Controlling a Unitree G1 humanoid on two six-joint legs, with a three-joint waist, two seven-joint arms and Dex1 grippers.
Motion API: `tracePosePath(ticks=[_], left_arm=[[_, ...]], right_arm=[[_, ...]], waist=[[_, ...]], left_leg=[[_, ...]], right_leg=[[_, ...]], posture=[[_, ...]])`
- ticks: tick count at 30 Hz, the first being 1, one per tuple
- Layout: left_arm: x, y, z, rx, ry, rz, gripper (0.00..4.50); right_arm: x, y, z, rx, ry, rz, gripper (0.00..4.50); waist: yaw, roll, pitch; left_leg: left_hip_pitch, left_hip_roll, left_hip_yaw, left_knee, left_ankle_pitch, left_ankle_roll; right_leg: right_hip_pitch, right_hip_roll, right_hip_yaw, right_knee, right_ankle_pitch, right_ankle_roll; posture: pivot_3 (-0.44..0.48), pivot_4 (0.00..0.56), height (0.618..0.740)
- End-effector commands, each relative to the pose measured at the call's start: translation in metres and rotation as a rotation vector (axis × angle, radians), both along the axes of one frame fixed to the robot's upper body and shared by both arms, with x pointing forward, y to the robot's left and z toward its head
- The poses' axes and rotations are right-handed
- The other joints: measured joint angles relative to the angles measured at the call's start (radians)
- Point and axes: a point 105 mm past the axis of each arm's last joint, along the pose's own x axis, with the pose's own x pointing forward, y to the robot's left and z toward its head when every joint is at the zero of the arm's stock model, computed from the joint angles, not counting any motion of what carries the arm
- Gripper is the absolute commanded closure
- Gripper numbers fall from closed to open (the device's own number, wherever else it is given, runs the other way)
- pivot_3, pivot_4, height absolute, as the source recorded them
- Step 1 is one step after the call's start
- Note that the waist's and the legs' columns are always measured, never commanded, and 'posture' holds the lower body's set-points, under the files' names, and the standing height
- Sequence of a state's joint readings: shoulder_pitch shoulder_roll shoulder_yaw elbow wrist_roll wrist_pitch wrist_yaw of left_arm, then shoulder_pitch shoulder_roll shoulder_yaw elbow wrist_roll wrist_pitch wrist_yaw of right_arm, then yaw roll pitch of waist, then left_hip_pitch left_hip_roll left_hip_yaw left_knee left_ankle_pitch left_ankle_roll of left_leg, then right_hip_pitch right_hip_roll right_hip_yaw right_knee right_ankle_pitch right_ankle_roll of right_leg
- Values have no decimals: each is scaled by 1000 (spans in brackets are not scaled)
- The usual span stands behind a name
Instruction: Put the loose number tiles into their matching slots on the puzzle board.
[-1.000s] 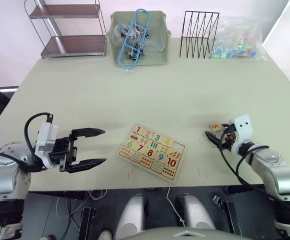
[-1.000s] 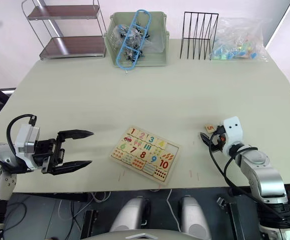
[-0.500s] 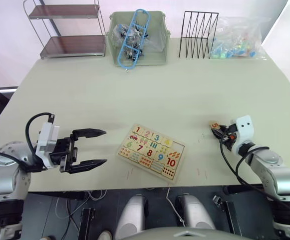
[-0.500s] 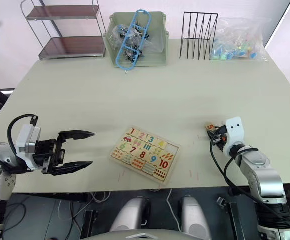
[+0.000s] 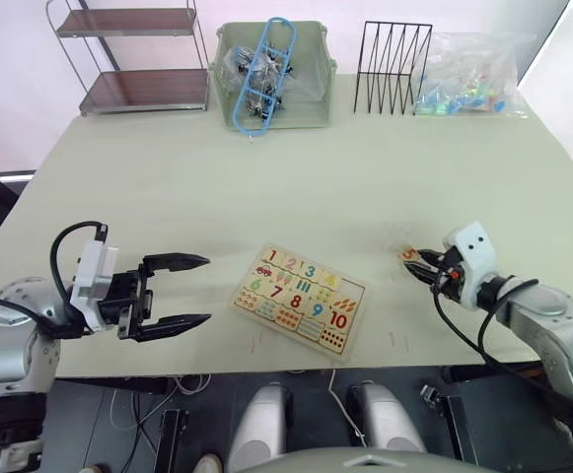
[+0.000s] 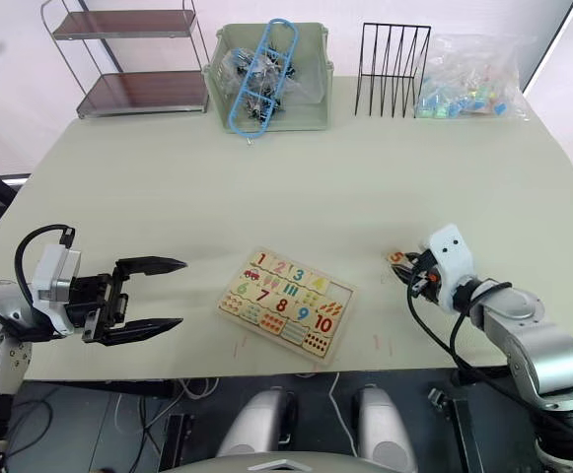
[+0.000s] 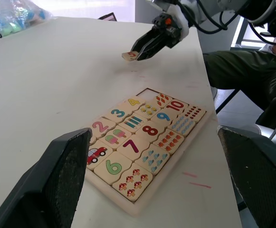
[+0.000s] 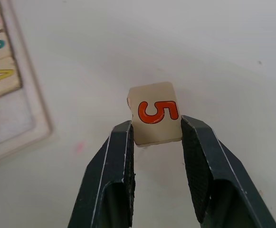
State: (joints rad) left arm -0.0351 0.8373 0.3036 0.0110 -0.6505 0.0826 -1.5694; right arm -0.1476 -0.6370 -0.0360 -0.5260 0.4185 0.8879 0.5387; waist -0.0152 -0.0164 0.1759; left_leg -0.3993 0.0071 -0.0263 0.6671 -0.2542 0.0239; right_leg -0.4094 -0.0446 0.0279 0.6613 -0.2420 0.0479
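- Right gripper [image 8: 154,130] pinching the 5 tile [image 8: 155,114] by two opposite edges, digit face up, lifted clear of the table [image 5: 266,187], to the right of the puzzle board [image 5: 301,300]
- Left gripper [image 5: 189,290] spread wide and empty, hovering left of the board, well apart from it
- Board lying skewed near the front edge of the table; 1 to 4 already seated in the far row, one bare slot [image 8: 7,114] left at the right-hand end of that row, next to the 4
- Best carried leftward with the tile kept flat and the grip unchanged, since only part of the tile sits between the fingers [image 8: 113,156]
- Worth turning the wrist so the tile's edges run parallel to the skewed board before lowering; a square tile in a square recess looks likely to jam if rotated even slightly
- Lower straight down over the bare slot, easing one edge in beside the 4, then release only once seated
- Risk: the finger on the 4 side fouling that neighbour or nudging the light board; a gentle descent advised
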Motion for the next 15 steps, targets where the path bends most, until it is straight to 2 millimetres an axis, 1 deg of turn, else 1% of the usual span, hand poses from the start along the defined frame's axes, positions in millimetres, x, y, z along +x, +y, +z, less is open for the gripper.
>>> tracePosePath(ticks=[1,6,10,15], left_arm=[[-2,0,4,26,-19,-25,0],[-4,1,3,41,-17,-28,0],[-6,2,4,50,-16,-27,0],[-9,3,1,66,-11,-27,0]], right_arm=[[-9,18,14,-7,19,89,3627],[-12,34,18,-85,88,162,3627],[-14,41,19,-140,151,192,3627],[-26,59,11,-178,238,242,3627]], waist=[[1,0,0],[0,0,0],[0,0,0],[0,0,0]], left_leg=[[0,0,0,0,0,0],[-1,0,0,0,0,0],[-1,0,-1,0,0,0],[-3,0,-1,0,0,0]], right_leg=[[0,0,0,0,0,0],[0,0,0,0,-1,-1],[0,0,0,0,-1,-2],[-2,-1,-1,0,0,-1]], posture=[[0,150,739],[0,150,739],[0,150,739],[0,150,739]])
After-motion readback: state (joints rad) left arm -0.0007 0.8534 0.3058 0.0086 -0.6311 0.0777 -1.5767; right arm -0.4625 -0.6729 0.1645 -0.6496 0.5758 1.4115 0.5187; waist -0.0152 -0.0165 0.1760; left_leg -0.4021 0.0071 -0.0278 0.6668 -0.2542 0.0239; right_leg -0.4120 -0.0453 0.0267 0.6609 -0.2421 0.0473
